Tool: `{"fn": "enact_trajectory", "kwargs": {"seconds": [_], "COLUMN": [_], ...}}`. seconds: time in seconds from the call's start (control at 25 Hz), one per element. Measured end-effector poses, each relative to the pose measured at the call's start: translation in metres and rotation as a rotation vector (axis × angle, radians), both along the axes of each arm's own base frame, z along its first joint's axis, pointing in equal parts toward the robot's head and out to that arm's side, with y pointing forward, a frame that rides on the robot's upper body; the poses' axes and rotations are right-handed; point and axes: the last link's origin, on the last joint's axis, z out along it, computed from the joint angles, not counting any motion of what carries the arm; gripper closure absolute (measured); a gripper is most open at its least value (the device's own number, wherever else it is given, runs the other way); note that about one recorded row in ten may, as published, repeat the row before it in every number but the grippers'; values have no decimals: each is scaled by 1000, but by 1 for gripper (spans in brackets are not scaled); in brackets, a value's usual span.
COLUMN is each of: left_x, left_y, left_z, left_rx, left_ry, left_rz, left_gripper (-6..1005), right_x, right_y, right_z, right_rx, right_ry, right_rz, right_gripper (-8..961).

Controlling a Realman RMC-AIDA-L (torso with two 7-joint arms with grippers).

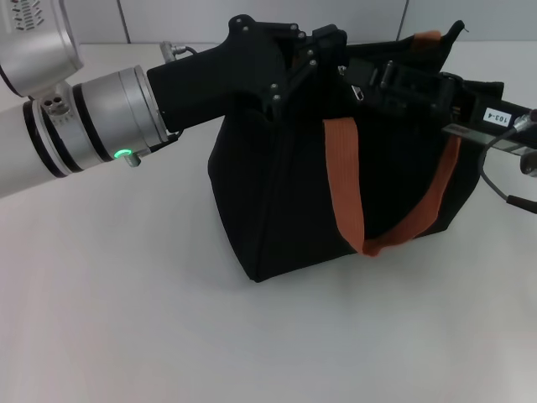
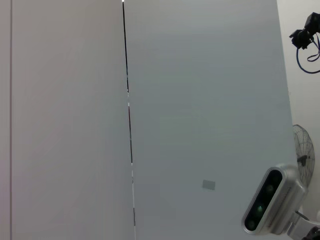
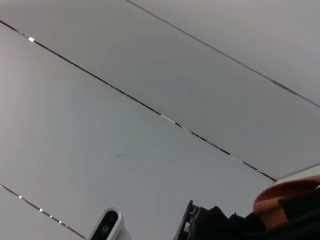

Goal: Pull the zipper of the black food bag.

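— Where was the bag when you looked?

— The large boxy black fabric food bag [image 1: 285,193] stood upright on the white table [image 1: 126,319], toward its far right part, with one brown-orange strap handle [image 1: 348,189] looping down its front face and a second one [image 1: 428,38] poking up at the back edge.

— And the arms?

— I had the left arm reaching in from the table's left side, its black left gripper [image 1: 323,50] lying over the bag's top edge at the near left end. The right gripper [image 1: 419,84] came in from the right edge and sat on the bag's top too, just beside the left one.

— Were they clamped on anything?

— I couldn't tell for either; black fingers against black fabric hid the tips.

— The zipper?

— A small silver metal pull tab [image 1: 357,92] glinted on the top edge, between the two grippers. Whether either touched it, I couldn't say.

— Wrist cameras any help?

— Little. The left one gave me grey wall panels [image 2: 200,100]. The right one showed panels and, in a corner, a bit of orange strap and black fabric.
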Motion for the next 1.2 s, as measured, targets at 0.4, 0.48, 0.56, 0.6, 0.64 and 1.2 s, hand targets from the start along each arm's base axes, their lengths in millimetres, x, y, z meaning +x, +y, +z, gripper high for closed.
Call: {"fn": "enact_trajectory", "kwargs": {"seconds": [0.4, 0.48, 0.56, 0.6, 0.64, 1.2], "left_x": [0, 0, 0, 0, 0, 1], "left_y": [-1, -1, -1, -1, -1, -1], "left_z": [-1, -1, -1, -1, -1, -1], "left_rx": [-4, -4, -4, -4, -4, -5], "left_ry": [1, 1, 1, 1, 1, 1], "left_rz": [-4, -4, -4, -4, -4, -4], "left_gripper": [893, 893, 893, 893, 892, 890], "right_x": [-1, 0, 0, 0, 1, 2], "right_y": [0, 0, 0, 0, 0, 0], "right_z": [-1, -1, -1, -1, -1, -1], "right_rx": [-19, -21, -22, -22, -21, -14], "right_ry": [8, 8, 7, 7, 6, -1], "right_rz": [-5, -9, -11, -12, -13, -10], "right_gripper": [256, 256, 257, 257, 257, 453]}}
